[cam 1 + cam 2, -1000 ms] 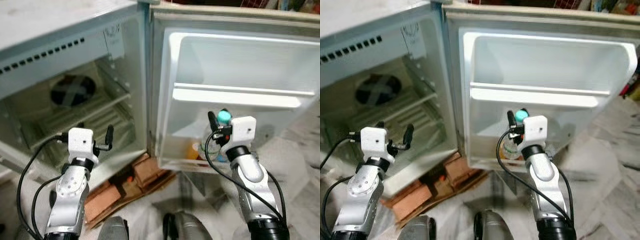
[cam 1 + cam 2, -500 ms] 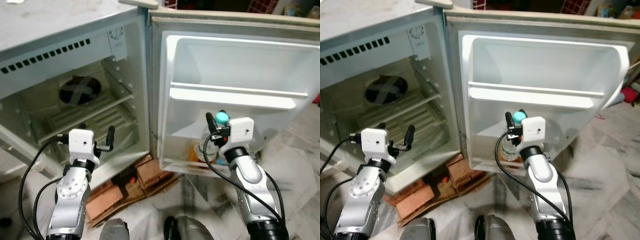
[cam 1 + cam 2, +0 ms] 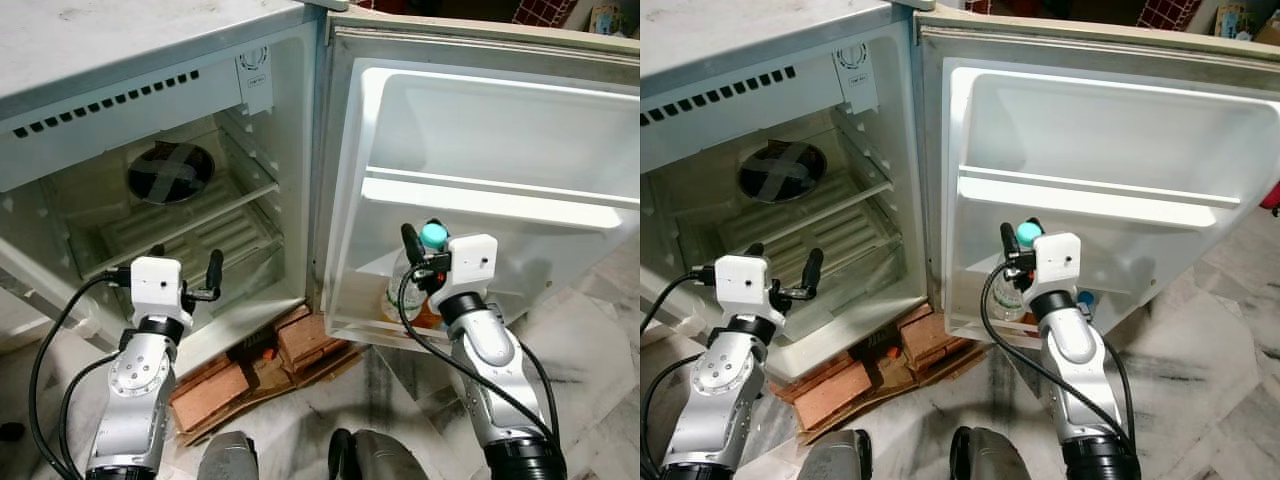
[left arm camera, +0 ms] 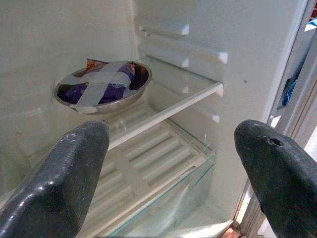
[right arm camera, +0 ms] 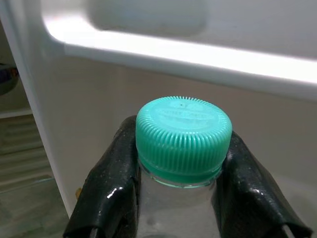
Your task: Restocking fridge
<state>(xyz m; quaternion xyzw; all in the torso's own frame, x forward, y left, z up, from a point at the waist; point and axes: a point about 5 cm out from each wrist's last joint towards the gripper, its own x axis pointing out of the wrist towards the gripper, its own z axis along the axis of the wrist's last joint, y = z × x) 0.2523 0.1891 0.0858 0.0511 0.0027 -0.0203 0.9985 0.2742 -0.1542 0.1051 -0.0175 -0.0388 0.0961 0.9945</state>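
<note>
Gripping bottle point(image 5: 181, 163) by its neck, right gripper point(image 3: 420, 250) | I've neared the door shelf point(image 3: 360, 325); placement pending | left gripper point(image 3: 190, 282) open, idle

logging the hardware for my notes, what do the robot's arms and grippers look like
Two silver metallic arms with black collars, each ending in a white boxy wrist housing and a gripper of two long black fingers: left gripper, right gripper. Loose black cables loop alongside each arm.

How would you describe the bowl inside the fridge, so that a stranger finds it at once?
Look into the open fridge compartment, left of its swung-out door. On the upper shelf, toward the back, sits a round steel bowl. Two pale tape strips cross over its top in an X, with purple contents beneath.
</note>
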